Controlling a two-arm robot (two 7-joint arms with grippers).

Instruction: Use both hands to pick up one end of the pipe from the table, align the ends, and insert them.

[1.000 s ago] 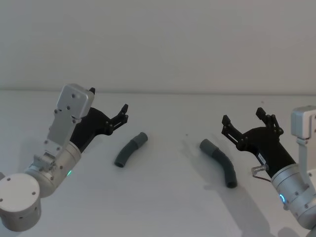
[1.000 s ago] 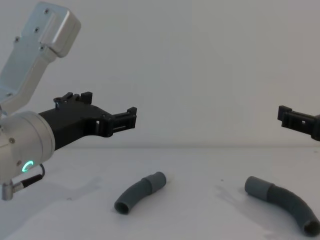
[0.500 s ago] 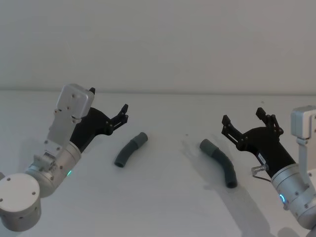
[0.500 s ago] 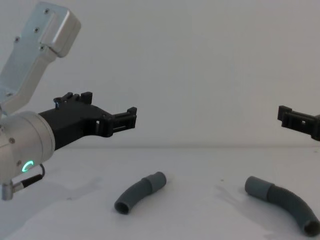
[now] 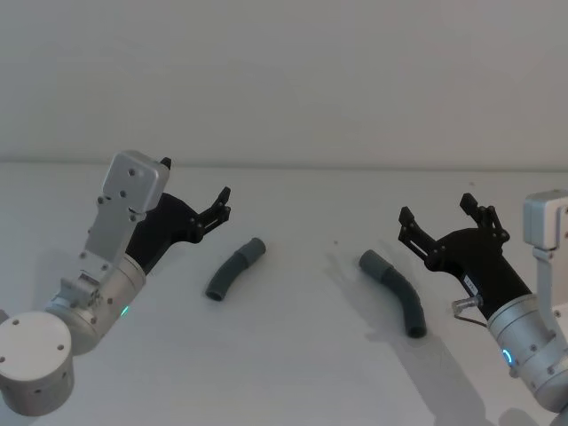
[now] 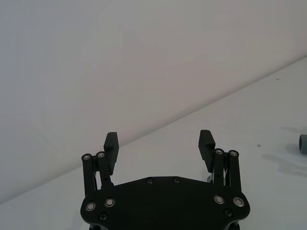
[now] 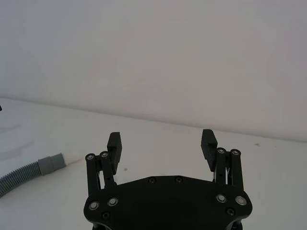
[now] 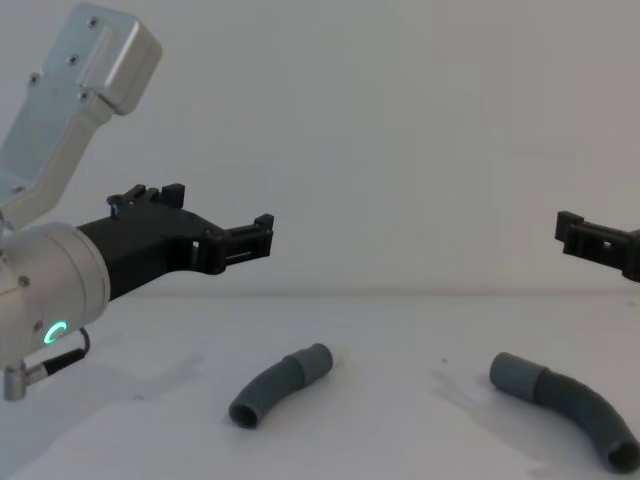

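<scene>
left gripper (image 5: pixel 195 182) hovers over the table (image 5: pixel 293 364), fingers spread wide and empty, near the short hose piece (image 5: pixel 232 270). right gripper (image 5: pixel 437 209), just as wide and empty, hovers near the longer piece (image 5: pixel 398 294). both pieces lie apart on the table.

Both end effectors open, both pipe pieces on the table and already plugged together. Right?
No. The short pipe piece and the long pipe piece lie apart on the table, not plugged together; the head view shows bare tabletop between them. The left end effector and right end effector are open, as you said.
</scene>
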